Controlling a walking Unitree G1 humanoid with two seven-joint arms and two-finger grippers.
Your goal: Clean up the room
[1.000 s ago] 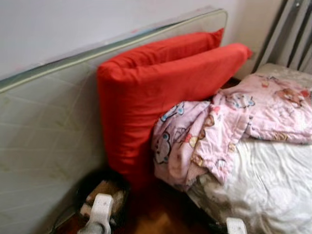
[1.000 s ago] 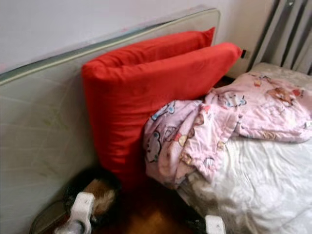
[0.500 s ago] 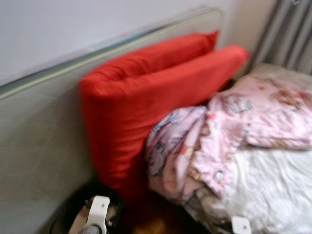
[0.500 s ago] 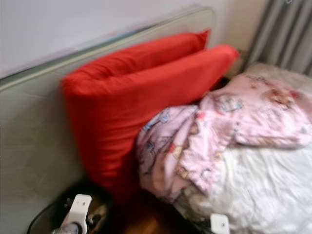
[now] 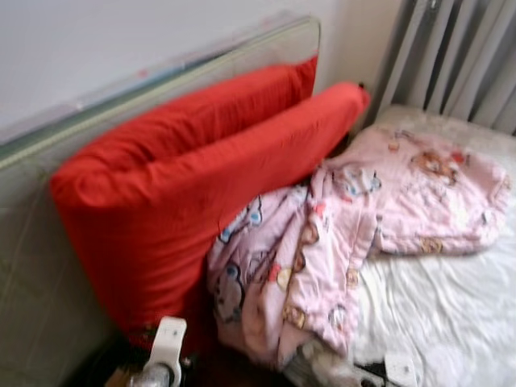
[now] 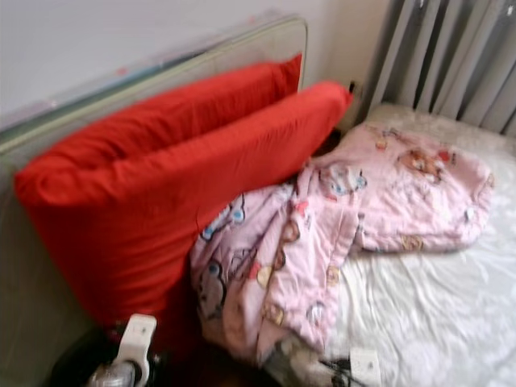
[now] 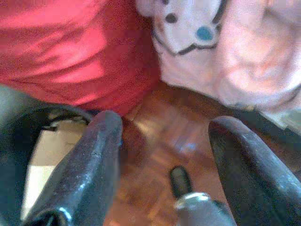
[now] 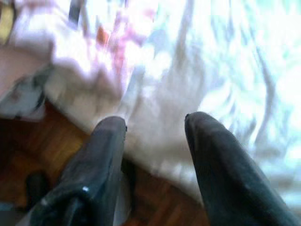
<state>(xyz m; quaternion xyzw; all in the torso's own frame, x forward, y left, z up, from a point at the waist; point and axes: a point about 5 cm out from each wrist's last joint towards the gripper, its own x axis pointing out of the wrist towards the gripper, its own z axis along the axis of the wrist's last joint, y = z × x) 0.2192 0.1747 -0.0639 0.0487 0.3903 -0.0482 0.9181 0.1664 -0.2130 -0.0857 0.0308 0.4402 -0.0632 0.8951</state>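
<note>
Two tools hang low at the near edge of the bed (image 5: 451, 322), both with fingers spread wide and holding nothing: the left tool (image 7: 162, 155) over the wooden floor (image 7: 169, 141) at the bed's foot, the right tool (image 8: 155, 136) over the rumpled white sheet (image 6: 435, 298) where it meets the floor. Just beside the left tool, a dark basket (image 7: 19, 122) sits at the base of the red cushion (image 5: 193, 193). On the bed's near corner, a pink cartoon-print quilt (image 5: 339, 234) lies bunched, one end spilling over the edge toward the floor, the rest spread toward the bed's far side. The cushion leans against a pale mattress (image 5: 48, 242) standing on edge along the wall, touching the quilt. Beyond the bed hang grey curtains (image 6: 451, 56). The quilt looks the likely next job; both views are blurred, so steadying first, then gripping the thick overhanging fold rather than the sheet beneath, would probably serve best.
</note>
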